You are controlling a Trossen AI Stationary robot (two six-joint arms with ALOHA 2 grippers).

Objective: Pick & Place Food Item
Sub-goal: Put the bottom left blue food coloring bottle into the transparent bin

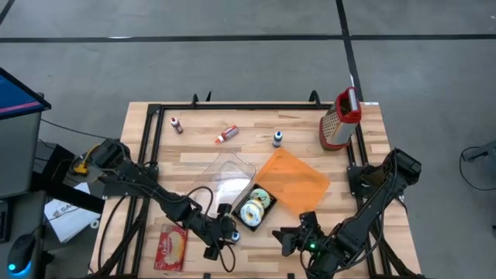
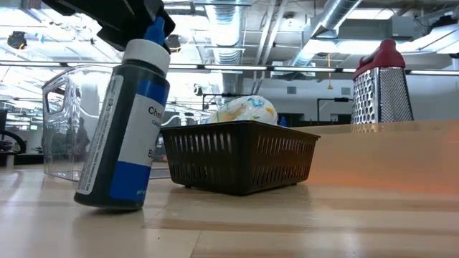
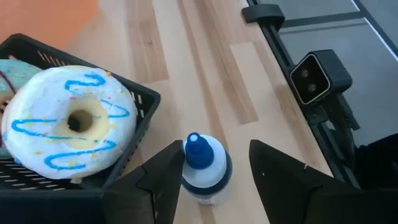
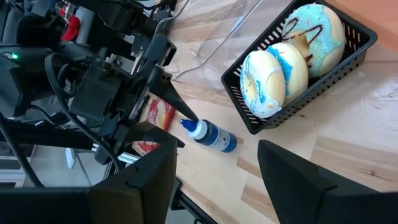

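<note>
A dark bottle with a blue cap (image 3: 200, 167) stands tilted near the table's front edge, its base (image 2: 107, 202) on the wood. My left gripper (image 3: 216, 146) is open around the bottle's top, one finger on either side of the cap. To its right a black basket (image 2: 240, 154) holds iced donuts (image 3: 68, 121). My right gripper (image 4: 216, 146) hangs open above the table's near right part (image 1: 293, 239), looking at the bottle (image 4: 210, 134) and the basket, with nothing between its fingers. My left gripper comes at the bottle slanting down from the left. One finger (image 3: 166, 177) lies against the bottle's shoulder (image 3: 186, 174) beside the blue cap; the other finger (image 3: 273, 177) stands apart from it. The bottle leans, with its base on the table.
A clear plastic tub (image 1: 229, 177) stands behind the basket, an orange cloth (image 1: 293, 180) to its right. A grater (image 1: 339, 120) is at the far right; small bottles (image 1: 226, 135) lie along the far side. A red packet (image 1: 172, 248) lies at the near left.
</note>
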